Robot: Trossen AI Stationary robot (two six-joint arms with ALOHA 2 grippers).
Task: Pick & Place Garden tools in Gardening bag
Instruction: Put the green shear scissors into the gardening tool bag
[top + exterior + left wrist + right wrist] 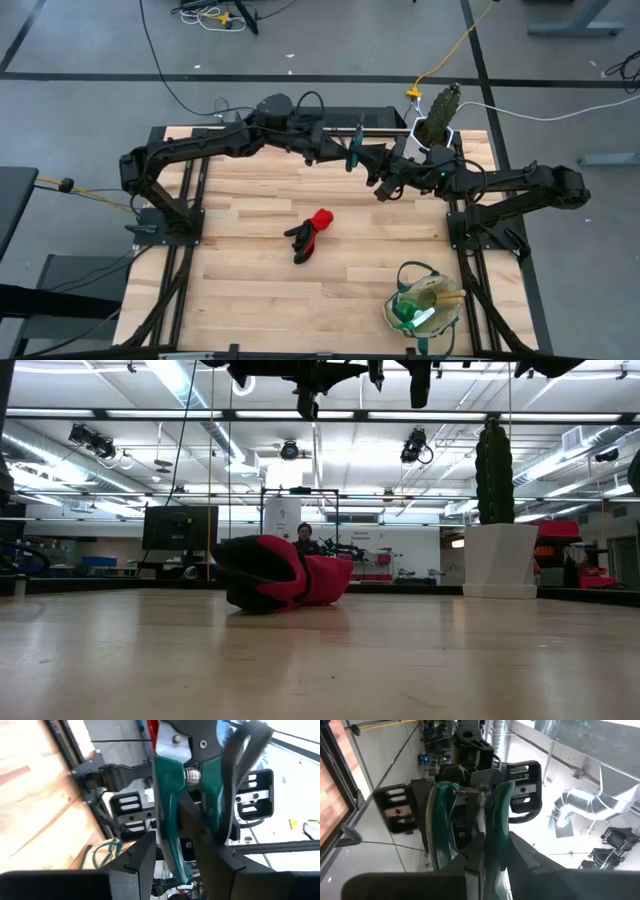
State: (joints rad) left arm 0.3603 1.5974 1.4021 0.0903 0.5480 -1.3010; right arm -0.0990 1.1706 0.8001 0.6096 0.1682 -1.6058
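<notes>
The pruners point(352, 150), with green handles, hang high over the table's far middle between both grippers. My right gripper point(497, 867) comes from the right and is shut on them. My left gripper point(182, 862) comes from the left and is open, one finger on each side of the green handles point(167, 800). The red-and-black gloves point(310, 232) lie on the table's middle. The gardening bag point(425, 305) stands at the near right with a green-and-white spray bottle point(412, 315) and a wooden-handled trowel point(445, 295) inside it. My right gripper pinches one green handle point(499, 840) between its two fingers; the other handle point(440, 820) lies outside them. The fingers come level from the table's right. The pruners are lifted well clear of the table. My left gripper: I cannot tell whether its open fingers touch the handles.
A green cactus in a white pot point(440, 115) stands at the far right, close behind my right arm. Black arm frames point(165, 215) flank the wooden table on both sides. A cable runs off the far right corner.
</notes>
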